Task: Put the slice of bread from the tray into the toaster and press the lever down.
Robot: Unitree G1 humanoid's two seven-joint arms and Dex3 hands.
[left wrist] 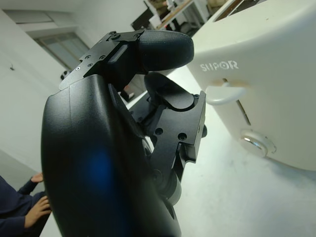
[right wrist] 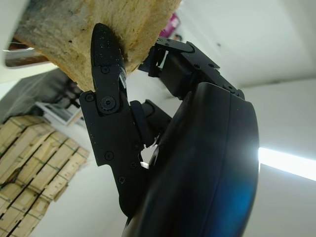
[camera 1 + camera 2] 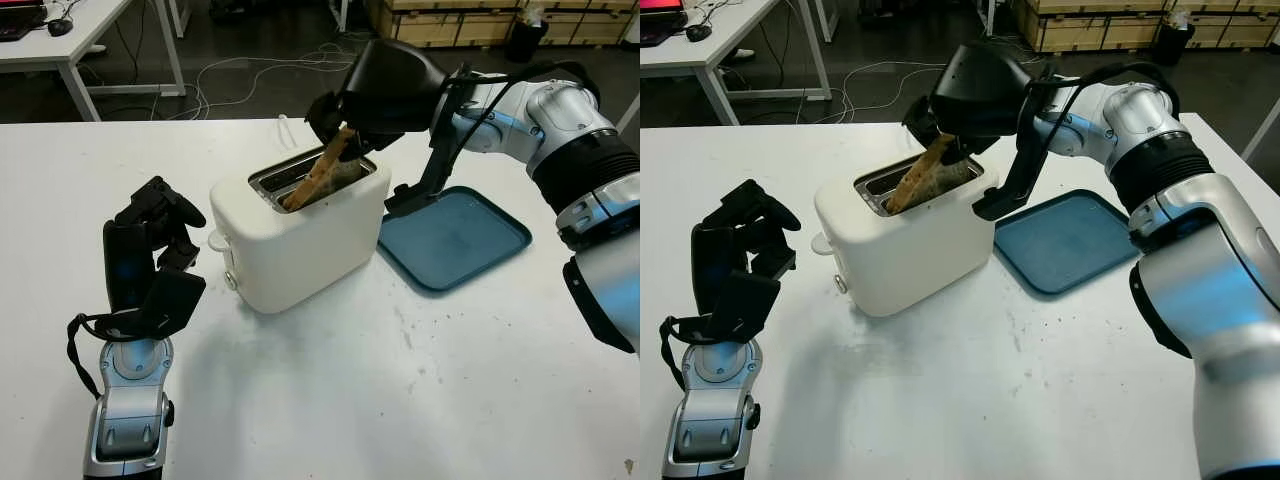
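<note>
I've got the right hand (image 3: 345, 125) above the white toaster (image 3: 300, 235), fingers clamped on the bread slice (image 3: 318, 172) — it leans tilted, lower end inside the slot. The blue tray (image 3: 460, 240) lies just beside the toaster. My left hand (image 3: 150, 250) stands near the lever (image 1: 224, 93), fingers curled, holding nothing.

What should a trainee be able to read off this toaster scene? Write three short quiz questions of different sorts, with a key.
1. True or false: the slice of bread already lies flat inside the toaster.
2. Which hand grasps the bread? A) left hand B) right hand C) neither
3. Fill in: the blue tray now holds ____.

Key:
1. False. It leans tilted, its lower end in the slot, its upper end in the right hand.
2. B. The left hand is beside the toaster's lever, its fingers curled, holding nothing.
3. Nothing.
</note>
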